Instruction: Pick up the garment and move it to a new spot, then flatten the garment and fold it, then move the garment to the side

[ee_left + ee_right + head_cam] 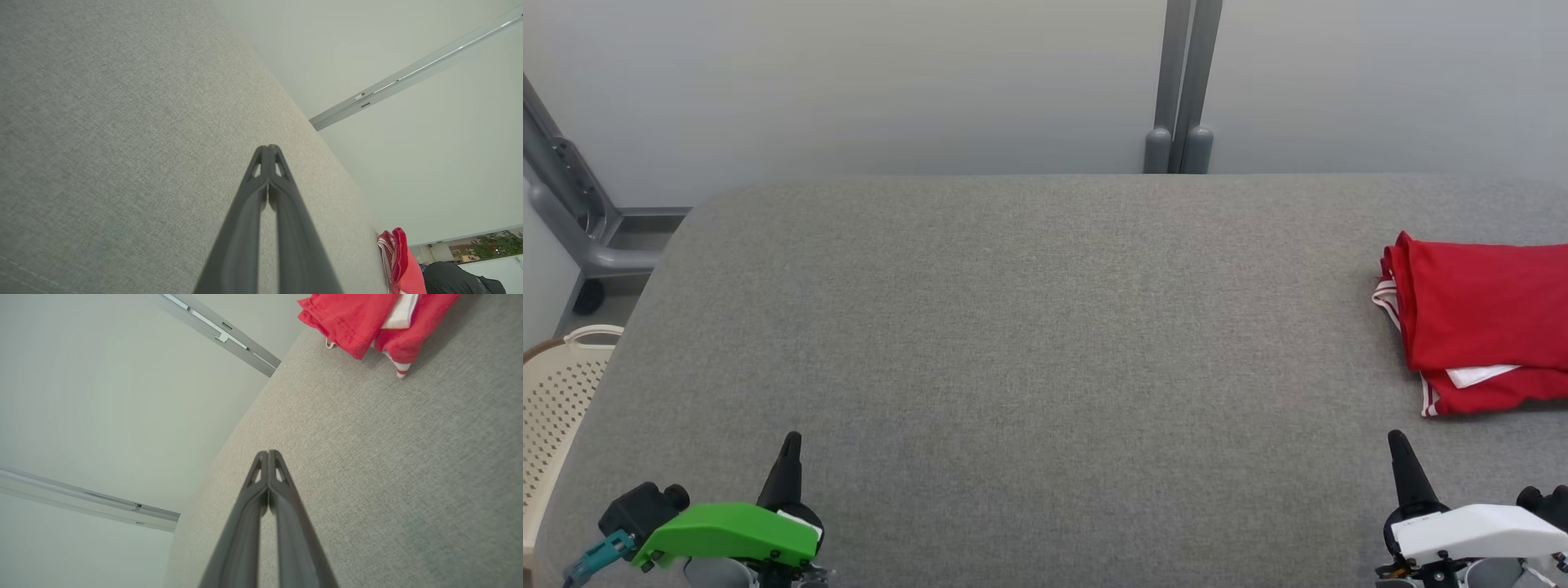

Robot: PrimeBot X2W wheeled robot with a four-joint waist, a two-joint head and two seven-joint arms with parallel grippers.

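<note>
A red garment [1478,318] with white trim lies folded at the right edge of the grey table [1045,343], partly cut off by the head view's border. It also appears as the red garment [363,318] at the top of the right wrist view and, small and far off, as the red garment [400,261] in the left wrist view. My left gripper [791,447] rests at the lower left, shut and empty, its tips meeting in its wrist view [268,148]. My right gripper [1398,445] sits at the lower right, just in front of the garment, also shut and empty [268,453].
A cream perforated laundry basket [560,400] stands off the table's left edge. Grey metal frame legs [1180,90] rise behind the far edge against a pale wall, and another grey frame [572,212] stands at the far left.
</note>
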